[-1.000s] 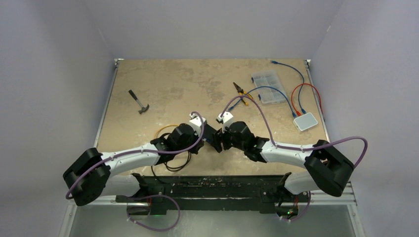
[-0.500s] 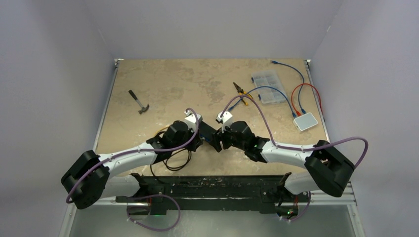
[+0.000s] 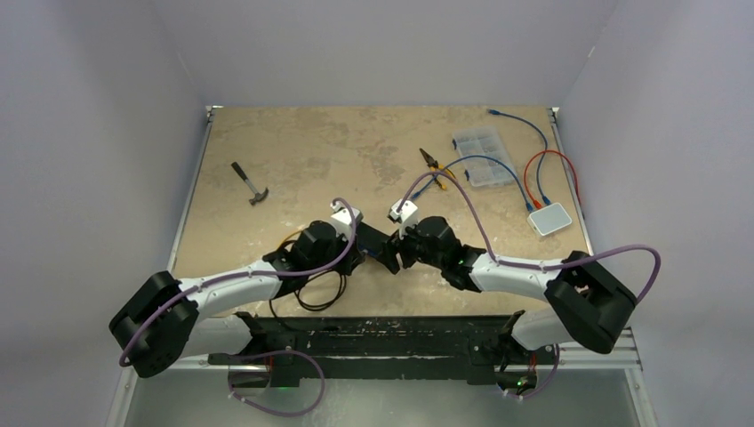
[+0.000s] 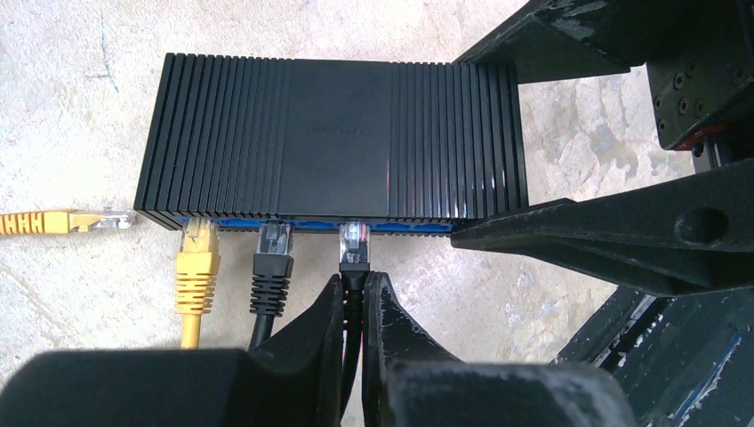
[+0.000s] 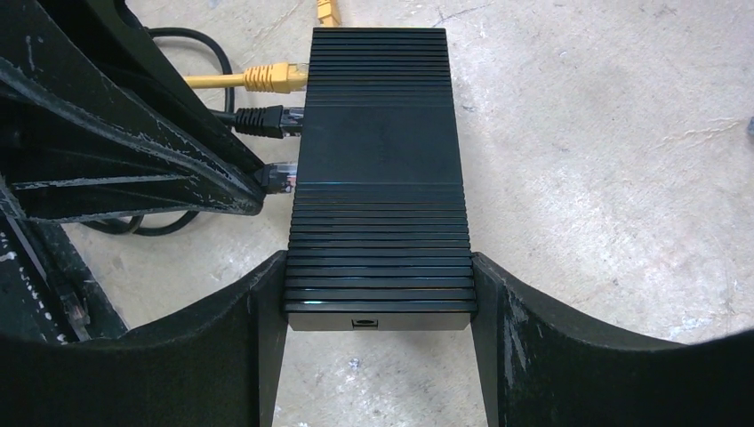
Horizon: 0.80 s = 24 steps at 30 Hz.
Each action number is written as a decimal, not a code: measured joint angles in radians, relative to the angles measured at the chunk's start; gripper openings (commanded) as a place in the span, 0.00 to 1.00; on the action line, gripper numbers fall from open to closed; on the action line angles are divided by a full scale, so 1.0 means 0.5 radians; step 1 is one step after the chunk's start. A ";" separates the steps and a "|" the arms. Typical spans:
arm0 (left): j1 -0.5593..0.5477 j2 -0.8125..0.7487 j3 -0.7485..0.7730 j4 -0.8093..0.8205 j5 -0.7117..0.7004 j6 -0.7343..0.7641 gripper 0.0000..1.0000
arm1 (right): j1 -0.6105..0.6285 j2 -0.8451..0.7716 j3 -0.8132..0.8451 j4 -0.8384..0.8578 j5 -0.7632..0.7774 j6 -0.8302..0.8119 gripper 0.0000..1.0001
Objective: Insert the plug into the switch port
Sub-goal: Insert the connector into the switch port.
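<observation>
Pushing the plug [image 4: 354, 245] straight to 12 o'clock seems best, left gripper [image 4: 356, 289] pinched shut on its cord [image 4: 353, 283], right gripper [image 5: 378, 276] spread wide, clamping the switch [image 4: 329, 142].

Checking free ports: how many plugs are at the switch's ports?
3: yellow plug leftmost, black plug beside it, third plug in the left gripper. Others may be hidden.

- No text, number or brand is showing clearly enough to read in any view.
- A faint embossed mark is sitting on the black switch [image 4: 329, 142], too dim to read.
</observation>
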 measured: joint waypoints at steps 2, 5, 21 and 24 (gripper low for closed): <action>0.000 -0.010 -0.015 0.018 -0.014 -0.015 0.00 | -0.010 0.007 -0.002 0.016 -0.028 -0.010 0.00; 0.000 -0.014 -0.036 0.060 -0.027 -0.051 0.00 | -0.016 0.014 -0.015 0.062 -0.058 -0.026 0.00; 0.000 0.105 -0.200 0.379 -0.110 -0.084 0.00 | 0.028 0.230 -0.025 0.214 -0.082 -0.107 0.00; -0.001 0.112 -0.214 0.412 -0.089 -0.011 0.00 | 0.033 0.231 -0.025 0.212 -0.082 -0.114 0.00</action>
